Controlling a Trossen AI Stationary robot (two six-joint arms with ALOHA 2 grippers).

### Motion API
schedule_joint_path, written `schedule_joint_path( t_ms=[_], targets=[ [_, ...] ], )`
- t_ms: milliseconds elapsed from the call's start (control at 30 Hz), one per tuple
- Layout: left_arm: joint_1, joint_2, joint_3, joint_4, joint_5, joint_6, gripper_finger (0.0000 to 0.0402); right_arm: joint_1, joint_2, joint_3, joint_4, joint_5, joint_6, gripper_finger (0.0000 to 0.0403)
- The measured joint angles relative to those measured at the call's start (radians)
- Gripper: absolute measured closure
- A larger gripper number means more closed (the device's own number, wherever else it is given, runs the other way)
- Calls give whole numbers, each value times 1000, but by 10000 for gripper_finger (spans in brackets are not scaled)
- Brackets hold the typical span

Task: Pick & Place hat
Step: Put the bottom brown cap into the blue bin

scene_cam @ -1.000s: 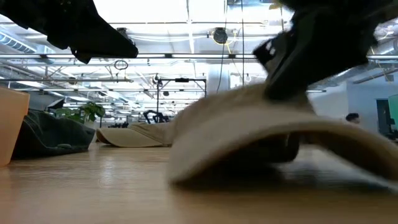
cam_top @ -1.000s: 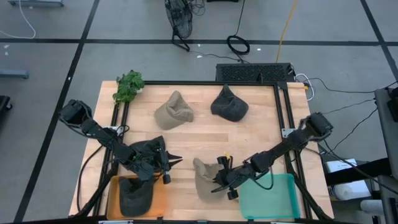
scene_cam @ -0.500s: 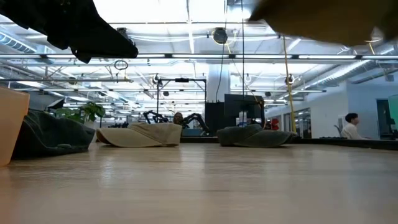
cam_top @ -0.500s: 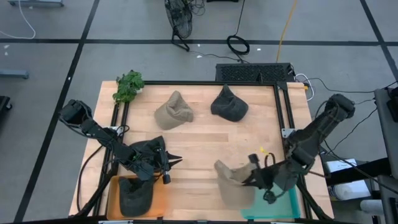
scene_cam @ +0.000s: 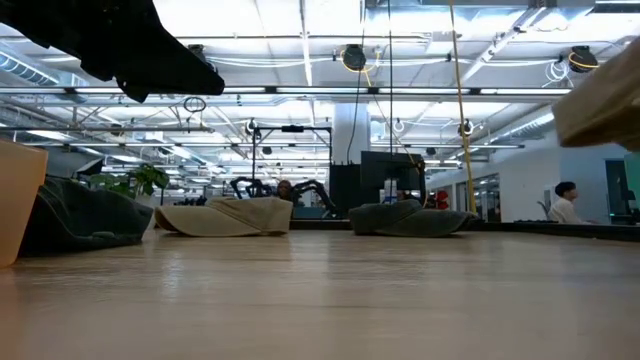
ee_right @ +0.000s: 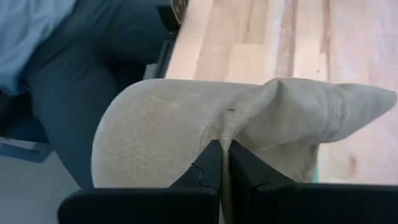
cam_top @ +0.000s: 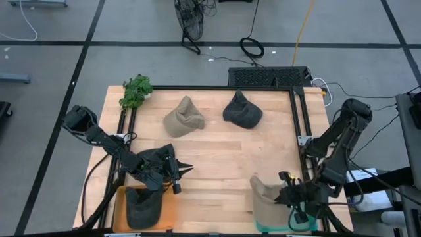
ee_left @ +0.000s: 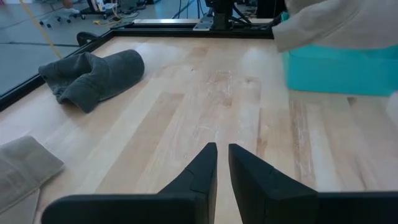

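Pinched tight on a fold of soft beige cloth, your right gripper [ee_right: 220, 163] holds the tan hat [cam_top: 266, 197] lifted over the near-right corner of the table, where it droops in a rounded, felt-like dome above the teal bin [cam_top: 289, 222]. That bin is smooth hard plastic, sitting right against the table's front and right edges, so you have little margin on those sides. Your left gripper [ee_left: 222, 163] hangs near the front-left with its fingers [ee_left: 200, 171] almost together, only a thin slit between them, holding nothing. Just below it a dark grey hat [cam_top: 143, 206] lies slumped in the orange bin [cam_top: 170, 209]. Pale planked wood [cam_top: 217, 155] between the two arms is bare and gives you open room. Farther back, a second tan hat [cam_top: 183, 117] and another dark grey hat [cam_top: 242, 110] sit crumpled side by side, apart from each other, with a leafy green plant [cam_top: 135, 91] at the far-left corner.
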Motion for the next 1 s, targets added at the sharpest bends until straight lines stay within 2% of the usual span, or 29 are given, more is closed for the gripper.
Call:
schedule_joint_path(
  t_ms=[167,433,1000],
  targets=[
    [30,0,0,0,0,49,350,73,-1,-15,59,67,93,403],
    [94,0,0,1,74,59,350,160,0,-109,140,69,285,403],
    [123,0,0,24,122,55,350,195,-3,-303,312,97,425,403]
  ],
)
